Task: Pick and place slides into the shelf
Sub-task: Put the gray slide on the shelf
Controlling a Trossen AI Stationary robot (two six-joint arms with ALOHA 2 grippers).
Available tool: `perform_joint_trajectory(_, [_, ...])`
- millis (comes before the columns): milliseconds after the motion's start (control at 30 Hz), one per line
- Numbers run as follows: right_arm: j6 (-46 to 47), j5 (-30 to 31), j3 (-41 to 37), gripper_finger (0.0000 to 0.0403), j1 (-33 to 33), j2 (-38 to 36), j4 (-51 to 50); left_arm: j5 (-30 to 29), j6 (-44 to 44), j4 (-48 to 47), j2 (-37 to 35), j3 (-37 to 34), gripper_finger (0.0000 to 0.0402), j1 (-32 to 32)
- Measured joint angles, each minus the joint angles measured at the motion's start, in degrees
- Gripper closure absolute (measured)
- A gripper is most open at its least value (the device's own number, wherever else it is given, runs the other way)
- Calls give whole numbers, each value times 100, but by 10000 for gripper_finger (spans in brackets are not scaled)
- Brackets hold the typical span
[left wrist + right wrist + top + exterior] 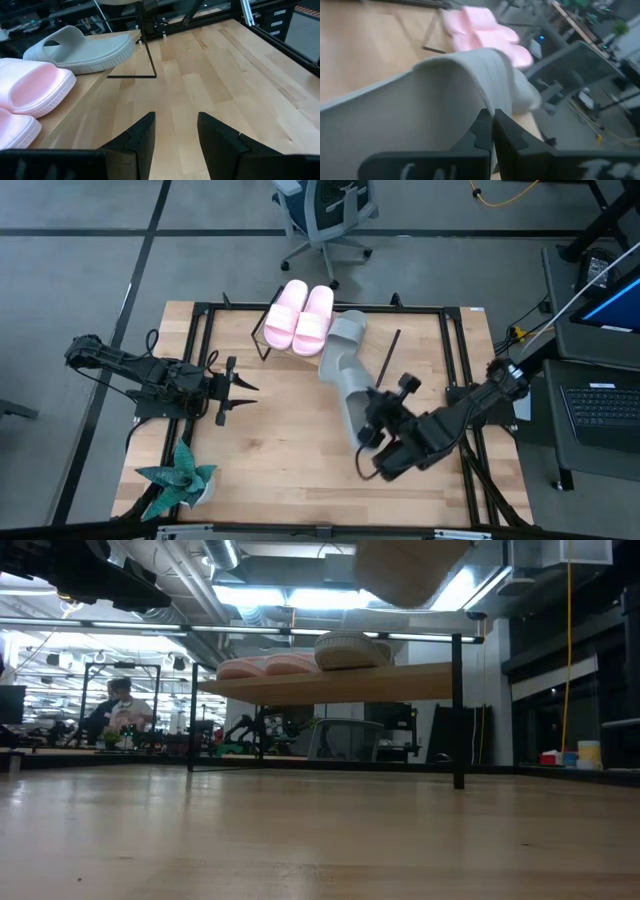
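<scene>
The pale pink pair [298,317] [30,87] lies side by side on the slanted wooden shelf [400,683] at the table's far middle. One grey-green slide [348,328] [82,47] rests sole down on the shelf to their right. My right gripper [370,430] [493,125] is shut on the second grey-green slide [347,385] [410,565], held in the air just nearer than the shelf. My left gripper [240,388] [176,130] waits open above the table's left middle, pointing right across the table. My right gripper pinches the second grey-green slide between its two fingers by its right side edge. The fingers come slanting from the table's near right. The slide is lifted clear, higher than the shelf board, with its far end [335,365] toward the shelf.
A teal star-shaped plant figure [178,480] sits at the table's near left corner. Black rails [455,360] frame the tabletop. The shelf's thin black legs [458,710] stand on the table. An office chair [325,210] is beyond the far edge, and a person [120,705] sits in the room behind.
</scene>
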Motion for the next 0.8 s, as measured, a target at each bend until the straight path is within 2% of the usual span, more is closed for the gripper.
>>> perform_joint_trajectory(233, [146,243,-941,396,-412,-639,-10,0,-2,-16,0,0,263,-1])
perform_joint_trajectory(533, [143,170,-963,396,-1210,-638,8,0,0,-18,2,0,263,-1])
perform_joint_trajectory(800, [319,-271,-961,396,-1605,-636,8,0,-1,-17,1,0,263,0])
